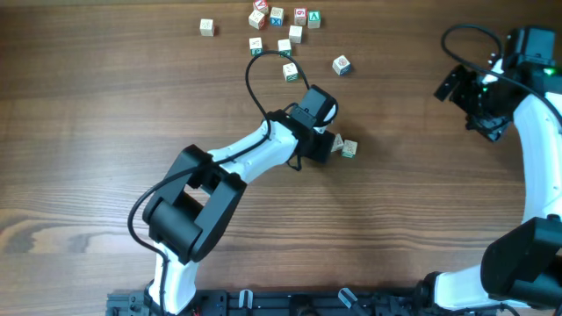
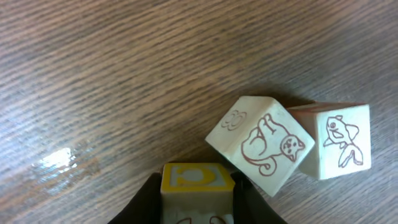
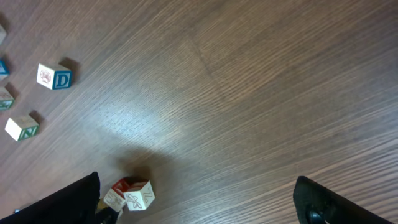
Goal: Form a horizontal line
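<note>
Horizontal line (image 1: 349,148): right of table centre, under and just beside my left tool. Overhead gives me only two small cubes poking out past the wrist.
Table (image 1: 105,105): brown wood grain, filling every view.
Left arm (image 1: 255,154): reaches from the near edge toward the middle and hides the gripped cube from above.
Right arm (image 1: 536,132): at the far right edge, well apart from the cubes.
Right gripper (image 3: 198,204): jaws spread fully wide, gripping nothing. Its camera catches the row from afar, with one red face showing.
Left gripper (image 2: 198,202): closed on the yellow-topped cube (image 2: 198,177), a dark finger on each side.
Loose cubes (image 1: 277,26): scattered near the far edge; only the right wrist lets me read a blue D.
Cat cube (image 2: 264,146): turned corner-on, touching the fish cube (image 2: 339,143). Only the left wrist shows these drawings clearly. Whether it touches the yellow-topped cube I cannot tell.
</note>
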`<control>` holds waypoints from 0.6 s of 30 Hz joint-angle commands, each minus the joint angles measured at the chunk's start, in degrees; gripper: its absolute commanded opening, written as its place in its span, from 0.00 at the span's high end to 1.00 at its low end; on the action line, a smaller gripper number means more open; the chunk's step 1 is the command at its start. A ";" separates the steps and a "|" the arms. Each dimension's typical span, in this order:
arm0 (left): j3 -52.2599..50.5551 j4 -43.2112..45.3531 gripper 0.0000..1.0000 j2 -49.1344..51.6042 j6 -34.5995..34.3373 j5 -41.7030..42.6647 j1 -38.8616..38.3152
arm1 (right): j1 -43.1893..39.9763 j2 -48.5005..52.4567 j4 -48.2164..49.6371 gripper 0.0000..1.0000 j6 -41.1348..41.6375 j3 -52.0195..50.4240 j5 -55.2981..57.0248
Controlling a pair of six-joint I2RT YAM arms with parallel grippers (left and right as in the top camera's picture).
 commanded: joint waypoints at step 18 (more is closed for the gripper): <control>-0.87 5.77 0.92 1.11 -13.05 -6.67 0.28 | -0.17 0.66 -0.09 0.00 0.66 0.15 -2.27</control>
